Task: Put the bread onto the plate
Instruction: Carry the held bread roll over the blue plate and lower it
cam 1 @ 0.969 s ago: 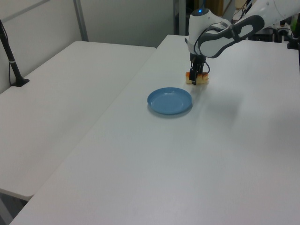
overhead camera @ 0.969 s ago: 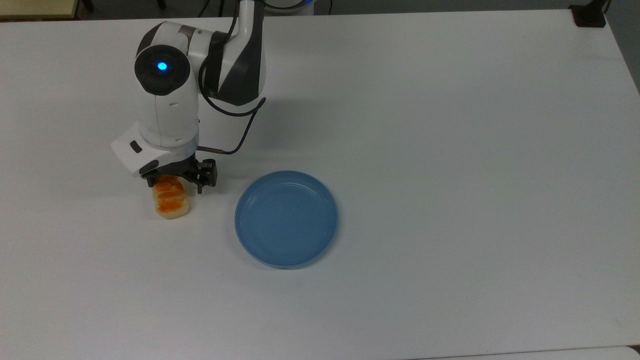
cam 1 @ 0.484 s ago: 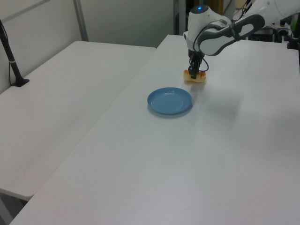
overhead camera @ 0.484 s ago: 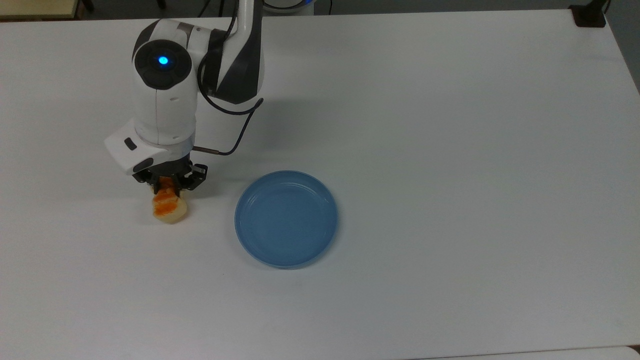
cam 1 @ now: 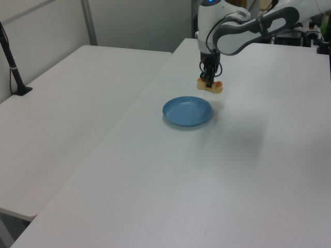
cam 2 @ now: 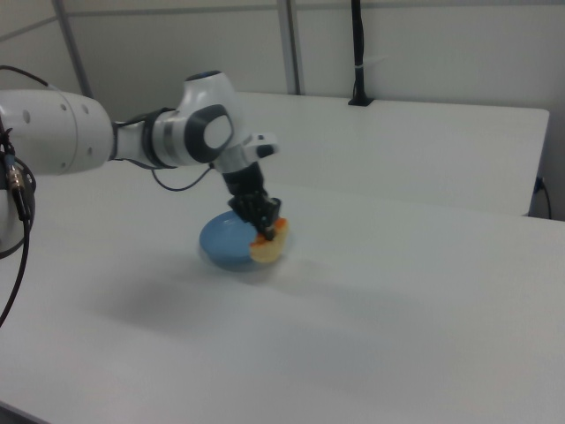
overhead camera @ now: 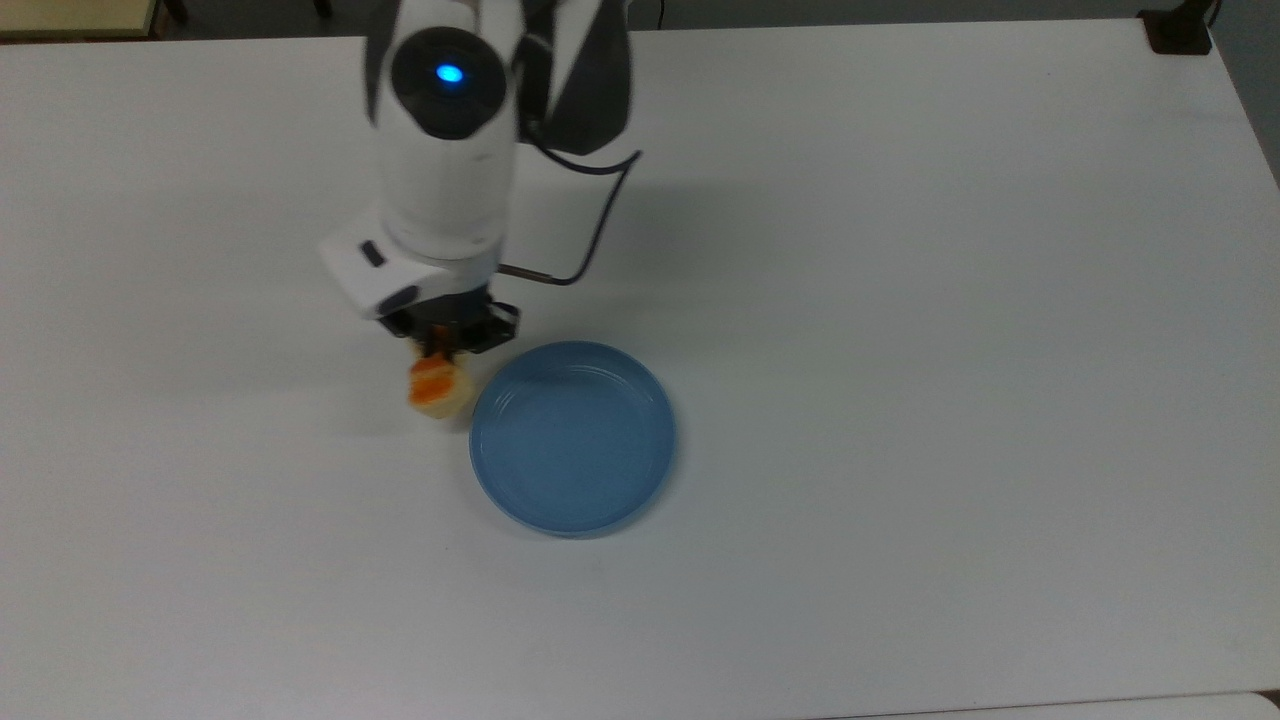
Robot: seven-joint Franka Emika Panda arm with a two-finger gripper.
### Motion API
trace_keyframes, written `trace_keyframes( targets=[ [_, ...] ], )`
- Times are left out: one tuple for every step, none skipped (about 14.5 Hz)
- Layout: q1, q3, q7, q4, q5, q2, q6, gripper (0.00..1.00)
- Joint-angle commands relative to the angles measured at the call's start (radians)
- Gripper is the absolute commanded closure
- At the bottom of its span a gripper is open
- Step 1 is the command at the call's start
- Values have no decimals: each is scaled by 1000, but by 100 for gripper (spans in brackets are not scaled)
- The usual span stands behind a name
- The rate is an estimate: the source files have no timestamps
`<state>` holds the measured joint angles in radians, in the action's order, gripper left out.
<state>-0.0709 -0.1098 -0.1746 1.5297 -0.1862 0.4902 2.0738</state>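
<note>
The gripper (overhead camera: 446, 345) is clamping the bread (overhead camera: 438, 387) and holding it above the white table (overhead camera: 900, 300). The loaf is hanging just beside the blue plate (overhead camera: 572, 436), off the top view's left rim.

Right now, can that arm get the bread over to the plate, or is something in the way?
Probably yes. The tool is shut on the bread, lifted off the table, just beside the plate at the top view's left. Nothing stands between them.

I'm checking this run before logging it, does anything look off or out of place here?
Nothing stands out. The gripper holds the bread above the table, just off the top view's left edge of the plate, which sits flat and bare. Nothing looks spilled or damaged.
</note>
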Motion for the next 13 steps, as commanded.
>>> trace_keyframes(
  targets=[
    [-66, -5, -161, -29, 0, 31, -50, 94],
    [-73, -5, -251, -61, 20, 62, -52, 94],
    [-73, -2, -294, -84, 28, 74, -47, 95],
    [-73, 1, -325, -101, 40, 83, -46, 95],
    [-75, 25, -356, -118, 53, 94, -43, 94],
    [-73, 42, -374, -121, 54, 103, -38, 95],
    [-73, 48, -394, -132, 53, 113, -29, 94],
    [-75, 51, -408, -132, 53, 119, -26, 92],
    [-81, 55, -416, -129, 51, 119, -24, 86],
    [-81, 55, -422, -131, 54, 119, -15, 85],
    [-84, 55, -448, -131, 54, 117, -15, 42],
    [-86, 55, -491, -129, 48, 117, -14, 0],
    [-87, 55, -502, -129, 44, 119, -8, 0]
  ],
)
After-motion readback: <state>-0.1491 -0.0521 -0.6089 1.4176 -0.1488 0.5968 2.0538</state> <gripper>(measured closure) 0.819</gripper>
